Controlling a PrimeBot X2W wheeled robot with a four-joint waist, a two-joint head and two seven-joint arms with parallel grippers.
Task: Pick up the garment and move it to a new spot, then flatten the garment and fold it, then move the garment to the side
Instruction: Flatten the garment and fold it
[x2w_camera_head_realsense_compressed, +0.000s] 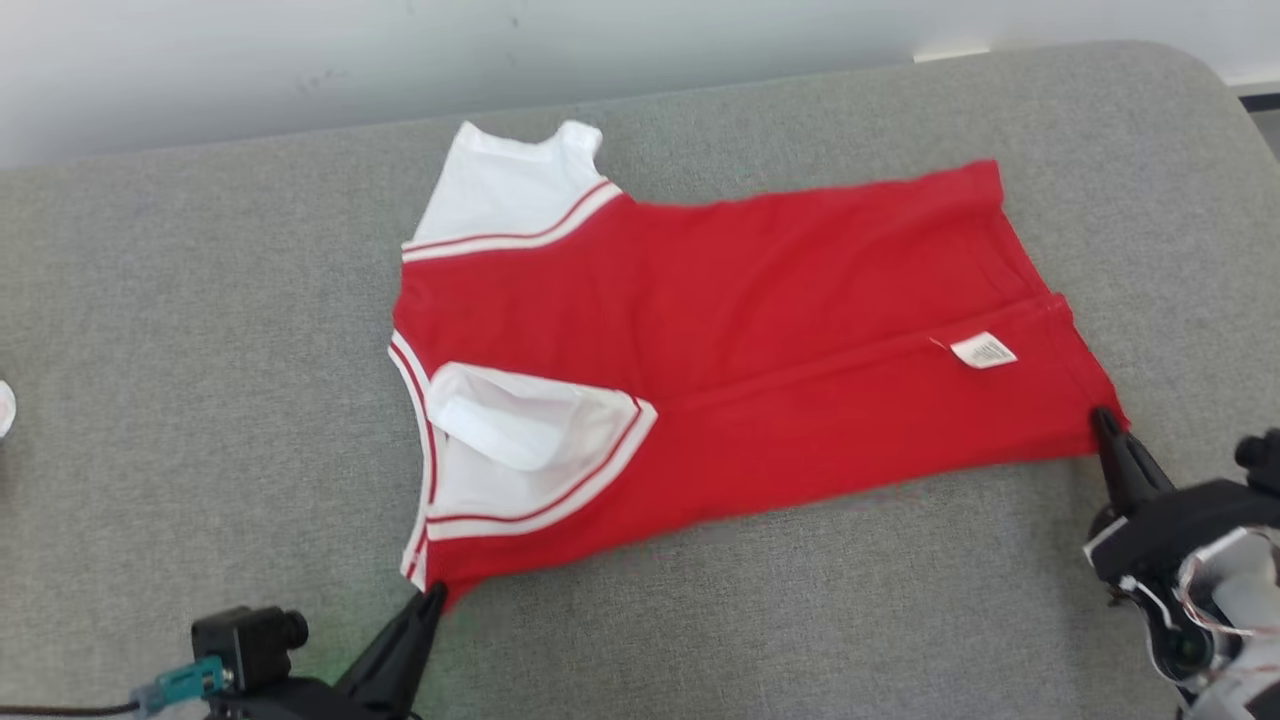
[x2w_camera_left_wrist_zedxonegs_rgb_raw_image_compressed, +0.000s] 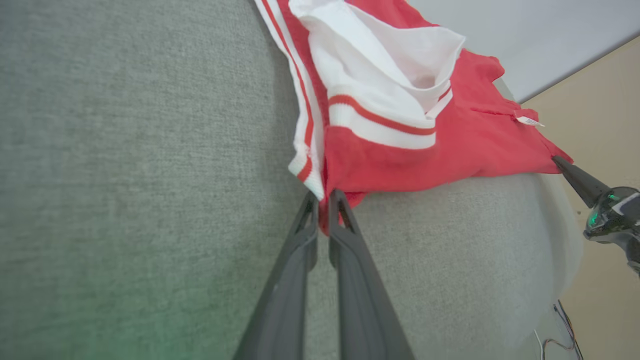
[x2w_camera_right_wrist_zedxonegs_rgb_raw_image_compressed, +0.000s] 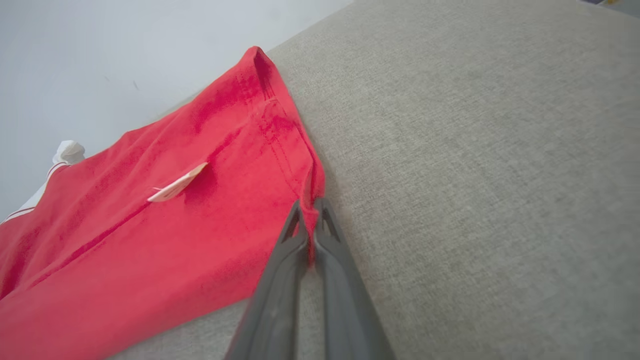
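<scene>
Left fingers (x2w_camera_left_wrist_zedxonegs_rgb_raw_image_compressed: 300, 240): two long dark prongs, pressed together on the near left corner of the garment (x2w_camera_head_realsense_compressed: 760, 330), with a sliver of red cloth pinched between the tips just beside the striped white trim. Right fingers (x2w_camera_right_wrist_zedxonegs_rgb_raw_image_compressed: 287, 260): likewise pressed together, clamping the near right corner of the garment at its stitched hem, with red cloth caught between the tips. Garment: red top, laid out mostly flat across the middle of the cushion (x2w_camera_head_realsense_compressed: 200, 400), shoulders toward the left end, hem toward the right end, long side roughly parallel to the near edge. Far sleeve (x2w_camera_head_realsense_compressed: 500, 190): white, edged with a white band carrying a red stripe, pointing toward the far edge. Near sleeve (x2w_camera_head_realsense_compressed: 520, 440): white, same striped edging, folded in on top of the red body and bulging open. Seam: one straight line running along the body from the near sleeve to the hem. Label (x2w_camera_head_realsense_compressed: 983, 350): small, white, lying on the seam close to the hem. Cushion: grey woven fabric, rounded far right corner, carrying the garment. Wall (x2w_camera_head_realsense_compressed: 300, 60): pale, plain, behind the far edge. Floor (x2w_camera_left_wrist_zedxonegs_rgb_raw_image_compressed: 600, 100): beige, seen past the cushion's right end in the left wrist view. Small white item (x2w_camera_head_realsense_compressed: 4, 408) at the cushion's left end, too cropped to identify.
</scene>
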